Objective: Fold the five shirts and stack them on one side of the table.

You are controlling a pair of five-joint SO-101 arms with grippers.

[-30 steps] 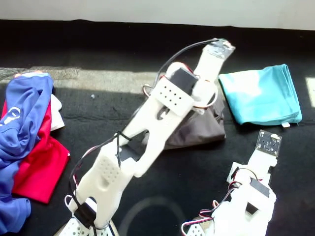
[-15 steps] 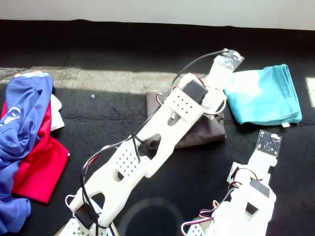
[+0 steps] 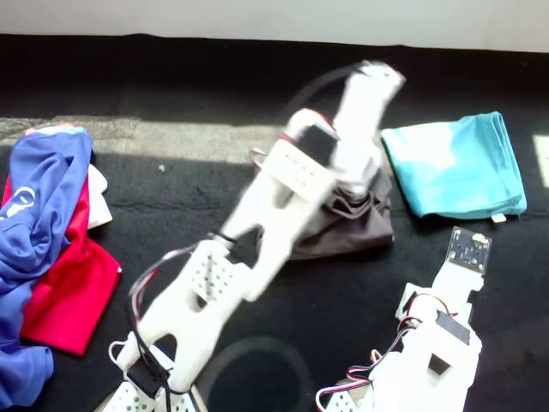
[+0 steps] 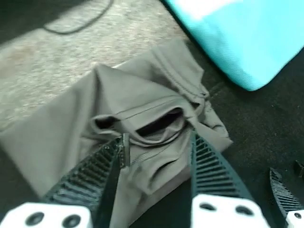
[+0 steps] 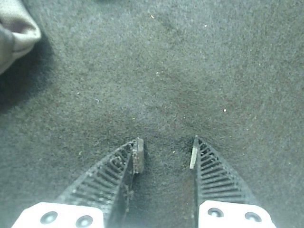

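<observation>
We're over the grey shirt (image 4: 95, 109) with the left gripper (image 4: 157, 137), and its jaws stand wide apart. The two ribbed fingers (image 4: 107, 166) straddle a bunched, rumpled fold of the fabric. Nothing is pinched between them; the cloth lies loose below. From the left wrist we also catch the teal shirt (image 4: 247, 38) just beyond the grey one. The two are close, with a strip of dark table cover between them.

From up high, the left arm (image 3: 257, 232) stretches from the near edge out to the middle of the table (image 3: 343, 300). The grey shirt (image 3: 343, 232) sits there as a crumpled, half-folded heap, partly under the arm. To its right, the teal shirt (image 3: 455, 163) is folded flat and neat, lying on its own.

On the far left side we have the pile: a blue shirt (image 3: 39, 215) draped over a red shirt (image 3: 73, 292). A bit of white cloth (image 3: 100, 202) pokes out beside them. All of it is unfolded and well apart from the grey one.

The right arm (image 3: 433, 352) sits low at the near right corner. Its right gripper (image 5: 166, 142) has its jaws parted with nothing in them, and it hangs just above bare black cover (image 5: 190, 71). A corner of the grey shirt (image 5: 14, 28) shows well off from its fingertips.
</observation>
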